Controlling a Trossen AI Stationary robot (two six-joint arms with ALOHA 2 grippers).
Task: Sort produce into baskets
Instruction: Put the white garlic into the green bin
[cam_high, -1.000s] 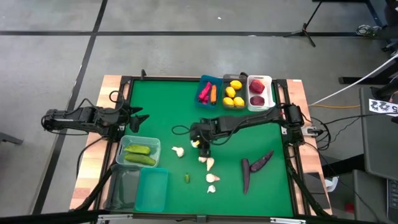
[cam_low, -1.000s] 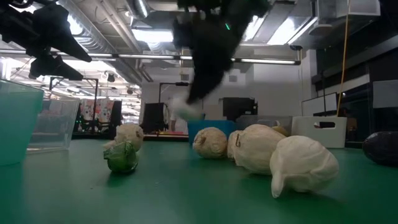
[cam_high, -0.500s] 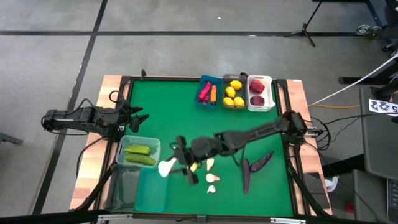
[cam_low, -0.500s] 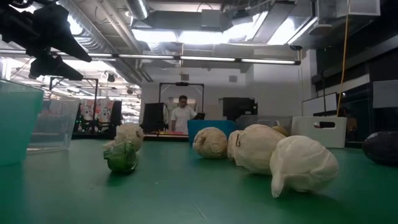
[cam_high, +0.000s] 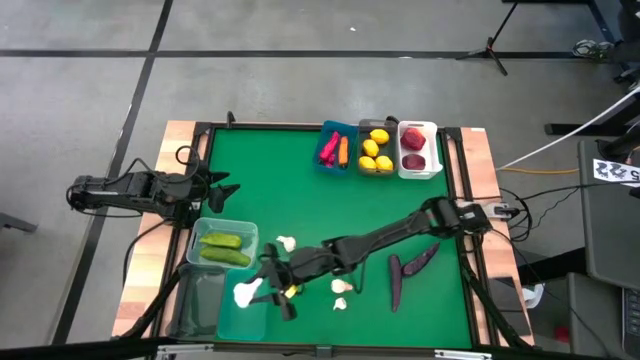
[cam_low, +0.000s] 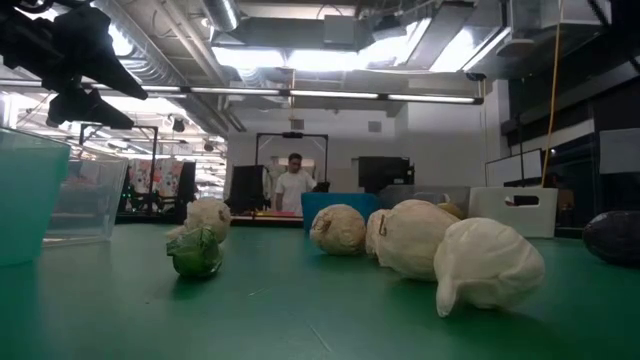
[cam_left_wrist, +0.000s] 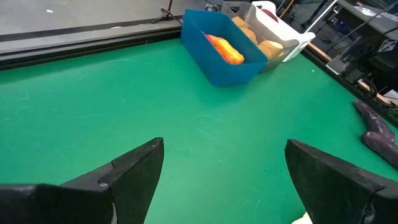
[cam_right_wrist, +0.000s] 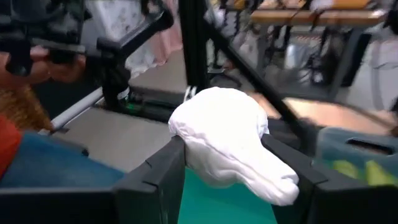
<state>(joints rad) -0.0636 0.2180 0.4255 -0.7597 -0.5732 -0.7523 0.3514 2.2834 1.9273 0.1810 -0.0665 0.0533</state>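
Observation:
My right gripper (cam_high: 258, 292) is shut on a white garlic (cam_high: 244, 293) over the teal bin (cam_high: 243, 322) at the table's near left. Five more garlic bulbs (cam_high: 287, 243) (cam_high: 340, 287) (cam_high: 340, 303) lie on the green mat, and the low view shows several (cam_low: 410, 238) beside a small green piece (cam_low: 197, 252). Two dark purple eggplants (cam_high: 395, 280) (cam_high: 420, 257) lie at the near right. My left gripper (cam_high: 222, 190) waits open and empty at the table's left edge, its fingers (cam_left_wrist: 134, 171) wide apart. My right gripper pinches the garlic between its two fingers (cam_right_wrist: 158, 177), one on each side of the bulb's body (cam_right_wrist: 193, 146). The arm reaches in from the table's right, over the mat. The garlic is lifted clear, its narrow end (cam_right_wrist: 277, 183) sticking out sideways.
A pale clear bin (cam_high: 245, 233) holds two cucumbers beside a dark clear bin (cam_high: 198, 300). At the far edge stand a blue bin (cam_high: 328, 130) with pepper and carrot, a lemon bin (cam_high: 388, 125) and a white bin (cam_high: 432, 128) of apples. A person (cam_low: 293, 185) stands far behind.
My right gripper, holding the garlic lifted, has swept from the middle of the mat toward the table's near left, and now stands over the teal bin. It has left the low view. The other garlic and the left arm have stayed put.

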